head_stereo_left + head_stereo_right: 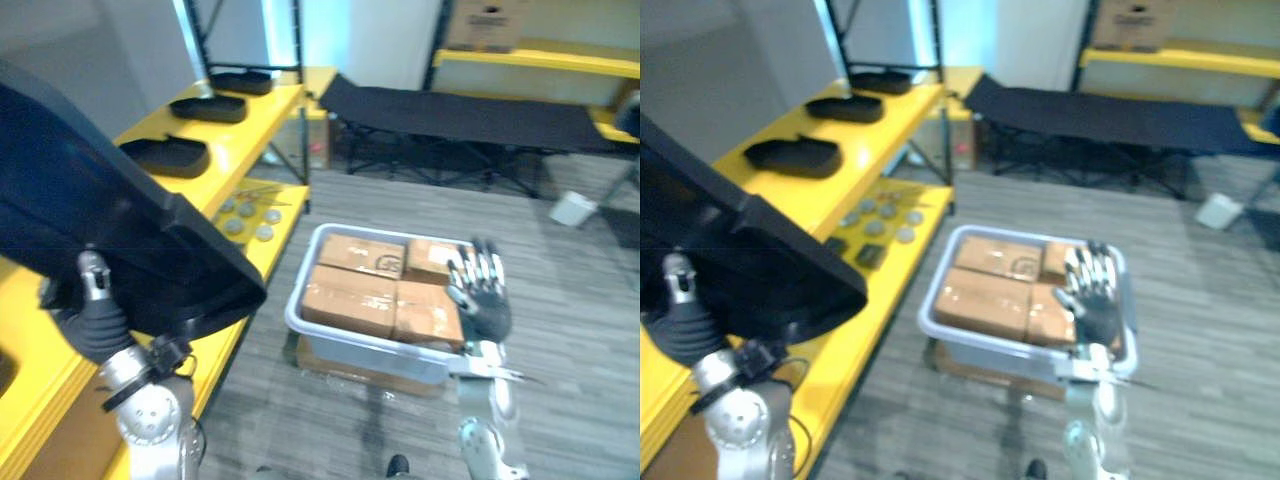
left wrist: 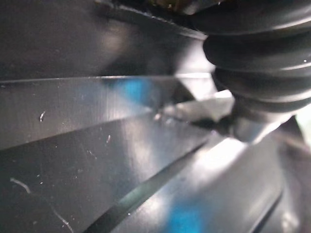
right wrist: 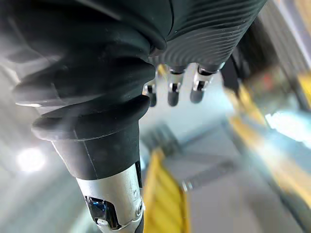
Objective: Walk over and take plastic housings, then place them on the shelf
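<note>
**Held housing and shelf, head and wrist views.** A large black plastic housing hangs over the near end of the yellow shelf, with its lower lip jutting past the shelf's front edge. The left hand is at its near edge, with the thumb over the side facing the head camera. This hand grips the part.

The left wrist view adds the housing's glossy, ribbed and scratched surface at close range, next to the hand's dark cover.

Three more housings lie in a row along the shelf's top level:
- the nearest housing
- the middle housing
- the far housing

Small round discs sit on the shelf's lower level.

The right hand is raised well out from the shelf, above a grey bin packed with cardboard boxes. Its fingers are straight and spread and hold nothing, and the right wrist view shows them from behind the cover.

**Edges and room.** Bare yellow surface runs along the shelf's front edge beside the three resting housings. A strip of floor separates the shelf from the bin. A black folding cot stands beyond the shelf's far end.
</note>
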Robot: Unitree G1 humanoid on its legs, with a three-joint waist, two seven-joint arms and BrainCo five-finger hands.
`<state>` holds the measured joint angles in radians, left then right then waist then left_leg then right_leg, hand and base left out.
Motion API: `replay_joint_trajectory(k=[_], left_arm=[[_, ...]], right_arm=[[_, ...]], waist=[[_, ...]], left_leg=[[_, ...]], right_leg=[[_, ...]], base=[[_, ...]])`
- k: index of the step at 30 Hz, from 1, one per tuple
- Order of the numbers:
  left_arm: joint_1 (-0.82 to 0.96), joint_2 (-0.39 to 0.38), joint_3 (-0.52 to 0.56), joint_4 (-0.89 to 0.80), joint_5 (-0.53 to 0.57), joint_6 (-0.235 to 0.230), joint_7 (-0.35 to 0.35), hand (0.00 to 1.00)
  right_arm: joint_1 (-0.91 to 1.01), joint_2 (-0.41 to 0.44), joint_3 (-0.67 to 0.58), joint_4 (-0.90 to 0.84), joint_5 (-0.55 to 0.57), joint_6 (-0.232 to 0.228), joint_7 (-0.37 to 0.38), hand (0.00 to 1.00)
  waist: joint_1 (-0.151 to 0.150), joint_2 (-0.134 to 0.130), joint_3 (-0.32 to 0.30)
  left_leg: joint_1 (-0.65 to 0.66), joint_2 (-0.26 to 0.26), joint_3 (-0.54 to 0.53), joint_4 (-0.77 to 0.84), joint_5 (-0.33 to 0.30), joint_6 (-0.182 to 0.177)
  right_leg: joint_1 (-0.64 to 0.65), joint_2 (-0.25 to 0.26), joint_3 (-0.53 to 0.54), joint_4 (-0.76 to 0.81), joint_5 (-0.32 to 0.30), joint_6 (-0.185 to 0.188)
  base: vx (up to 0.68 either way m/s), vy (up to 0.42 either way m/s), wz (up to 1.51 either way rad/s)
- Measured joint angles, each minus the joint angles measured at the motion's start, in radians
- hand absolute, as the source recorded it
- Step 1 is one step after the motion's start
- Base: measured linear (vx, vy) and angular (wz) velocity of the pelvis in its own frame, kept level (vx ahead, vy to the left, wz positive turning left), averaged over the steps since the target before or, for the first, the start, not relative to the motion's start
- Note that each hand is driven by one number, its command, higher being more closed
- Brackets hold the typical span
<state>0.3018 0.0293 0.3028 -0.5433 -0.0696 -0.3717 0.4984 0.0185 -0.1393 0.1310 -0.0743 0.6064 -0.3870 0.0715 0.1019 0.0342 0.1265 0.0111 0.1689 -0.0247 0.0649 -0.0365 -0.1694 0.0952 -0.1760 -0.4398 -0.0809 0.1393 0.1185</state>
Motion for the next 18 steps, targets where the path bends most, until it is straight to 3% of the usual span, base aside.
replay_joint_trajectory(k=[5, 8, 10, 12, 13, 14, 16, 17, 18], left_arm=[[0.125, -0.058, 0.061, -0.003, -0.056, 0.004, -0.042, 1.0], [0.134, -0.063, 0.08, -0.004, -0.104, -0.028, -0.145, 1.0], [0.135, -0.064, 0.08, -0.019, -0.116, -0.055, -0.176, 1.0], [0.131, -0.063, 0.08, -0.036, -0.123, -0.083, -0.207, 1.0], [0.13, -0.061, 0.079, -0.055, -0.123, -0.094, -0.222, 1.0], [0.12, -0.043, 0.073, -0.068, -0.124, -0.107, -0.24, 1.0], [0.083, 0.007, 0.056, -0.072, -0.123, -0.109, -0.27, 1.0], [0.053, 0.043, 0.028, -0.072, -0.125, -0.109, -0.29, 1.0], [0.045, 0.051, 0.02, -0.072, -0.127, -0.107, -0.298, 1.0]], right_arm=[[-0.135, -0.013, 0.063, 0.061, -0.037, 0.029, -0.078, 0.0], [-0.146, -0.012, 0.069, 0.065, -0.112, 0.075, -0.156, 0.0], [-0.145, -0.012, 0.071, 0.065, -0.156, 0.087, -0.164, 0.0], [-0.145, -0.013, 0.073, 0.065, -0.177, 0.091, -0.165, 0.0], [-0.144, -0.013, 0.074, 0.064, -0.179, 0.092, -0.164, 0.0], [-0.14, -0.013, 0.072, 0.062, -0.178, 0.092, -0.165, 0.0], [-0.108, -0.017, 0.057, 0.048, -0.177, 0.092, -0.164, 0.0], [-0.077, -0.018, 0.04, 0.043, -0.178, 0.09, -0.165, 0.0], [-0.069, -0.019, 0.033, 0.044, -0.178, 0.09, -0.164, 0.0]], waist=[[0.074, 0.0, 0.003], [0.086, -0.01, 0.009], [0.105, -0.008, 0.012], [0.103, -0.005, 0.015], [0.099, -0.004, 0.017], [0.087, -0.004, 0.029], [0.049, -0.021, 0.043], [0.047, -0.031, 0.043], [0.047, -0.035, 0.048]], left_leg=[[-0.013, -0.032, -0.091, 0.02, 0.002, 0.006], [-0.049, -0.061, -0.101, 0.038, 0.013, 0.044], [-0.056, -0.07, -0.101, 0.033, 0.021, 0.054], [-0.073, -0.076, -0.102, 0.035, 0.027, 0.055], [-0.081, -0.083, -0.109, 0.041, 0.028, 0.056], [-0.084, -0.097, -0.137, 0.048, 0.028, 0.057], [-0.091, -0.131, -0.205, 0.046, 0.047, 0.051], [-0.101, -0.145, -0.239, 0.044, 0.059, 0.044], [-0.106, -0.149, -0.245, 0.043, 0.066, 0.041]], right_leg=[[0.074, -0.018, -0.112, 0.0, -0.015, 0.018], [0.147, -0.041, -0.236, 0.0, -0.056, 0.034], [0.16, -0.052, -0.265, 0.009, -0.07, 0.05], [0.156, -0.069, -0.276, 0.051, -0.099, 0.058], [0.138, -0.084, -0.251, 0.104, -0.135, 0.059], [0.119, -0.082, -0.158, 0.162, -0.196, 0.053], [0.1, -0.071, -0.034, 0.245, -0.286, 0.032], [0.082, -0.071, 0.016, 0.283, -0.318, 0.006], [0.081, -0.07, 0.024, 0.287, -0.319, 0.011]], base=[[0.05, 0.015, 0.66], [-0.02, 0.004, 1.03], [-0.01, 0.028, 0.7], [0.02, 0.049, 0.53], [0.05, 0.053, 0.49], [0.05, 0.049, 0.63], [0.03, -0.057, 1.08], [0.06, -0.093, 1.06], [0.06, -0.066, 0.72]])
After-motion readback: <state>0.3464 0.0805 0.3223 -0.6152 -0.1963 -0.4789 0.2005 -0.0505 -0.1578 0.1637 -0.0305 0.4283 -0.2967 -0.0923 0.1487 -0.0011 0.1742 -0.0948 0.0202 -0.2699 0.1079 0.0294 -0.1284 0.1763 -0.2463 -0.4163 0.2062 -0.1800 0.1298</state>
